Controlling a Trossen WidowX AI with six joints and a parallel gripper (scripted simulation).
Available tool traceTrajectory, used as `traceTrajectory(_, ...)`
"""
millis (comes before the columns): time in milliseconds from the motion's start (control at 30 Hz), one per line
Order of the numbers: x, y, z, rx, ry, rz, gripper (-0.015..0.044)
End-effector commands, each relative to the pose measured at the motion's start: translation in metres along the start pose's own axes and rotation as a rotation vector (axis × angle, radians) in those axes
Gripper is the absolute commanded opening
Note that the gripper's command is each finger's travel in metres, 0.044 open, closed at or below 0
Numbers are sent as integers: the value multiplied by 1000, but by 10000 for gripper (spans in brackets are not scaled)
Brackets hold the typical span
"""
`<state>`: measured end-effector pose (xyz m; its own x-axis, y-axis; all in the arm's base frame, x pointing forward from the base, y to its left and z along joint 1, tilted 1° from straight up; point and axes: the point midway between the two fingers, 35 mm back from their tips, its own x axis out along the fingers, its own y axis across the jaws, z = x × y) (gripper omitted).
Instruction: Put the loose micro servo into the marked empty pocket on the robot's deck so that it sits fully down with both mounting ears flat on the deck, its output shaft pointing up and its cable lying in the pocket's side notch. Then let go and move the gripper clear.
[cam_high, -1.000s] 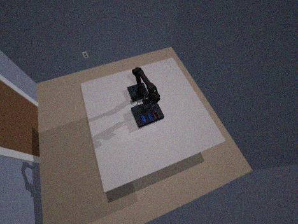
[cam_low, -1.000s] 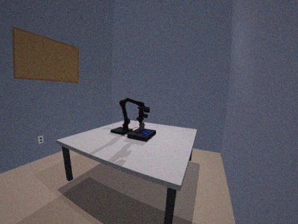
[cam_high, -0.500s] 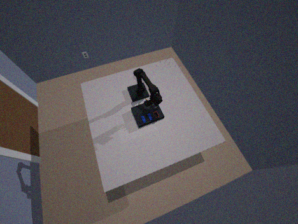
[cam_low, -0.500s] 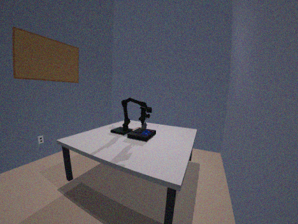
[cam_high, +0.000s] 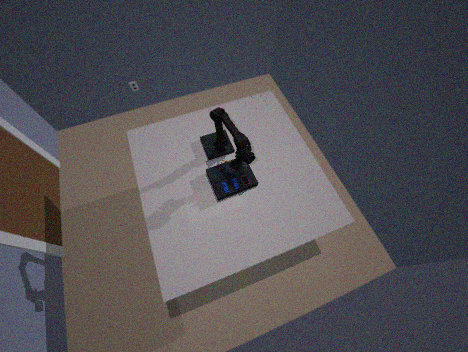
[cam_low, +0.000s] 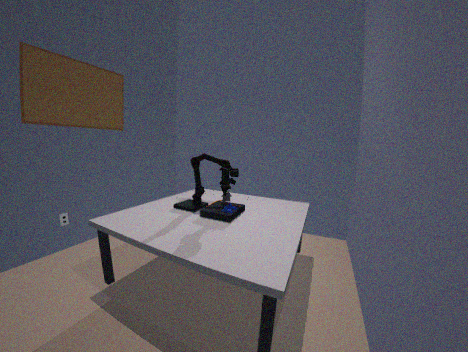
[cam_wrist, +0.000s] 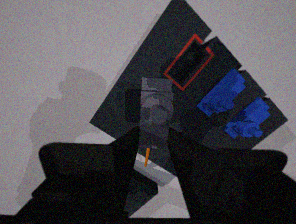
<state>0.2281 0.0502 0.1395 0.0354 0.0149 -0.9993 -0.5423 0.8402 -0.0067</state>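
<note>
My gripper (cam_wrist: 153, 130) (cam_low: 226, 197) is shut on the loose micro servo (cam_wrist: 156, 107), a grey, see-through-looking block over the dark deck (cam_wrist: 116, 114) (cam_high: 215, 176) (cam_low: 214, 213). An orange cable piece (cam_wrist: 147, 157) shows between the fingers. The red-outlined pocket (cam_wrist: 180, 54) lies ahead and to the right of the servo in the wrist view, turned at an angle to it, and looks empty. The servo appears above the deck, beside the pocket and not over it. Its height, ears and output shaft are too dark to make out.
Two blue servos (cam_wrist: 223, 93) (cam_wrist: 250, 118) sit in the deck to the right of the marked pocket in the wrist view. The arm's dark base plate (cam_high: 206, 145) (cam_low: 184, 205) stands behind the deck on the white table (cam_high: 280, 200) (cam_low: 260, 240).
</note>
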Motion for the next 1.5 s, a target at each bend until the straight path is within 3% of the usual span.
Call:
traceTrajectory(0,-1,-1,1,-124,-5,-5,0)
traceTrajectory(1467,-1,-1,1,-1648,0,-7,0)
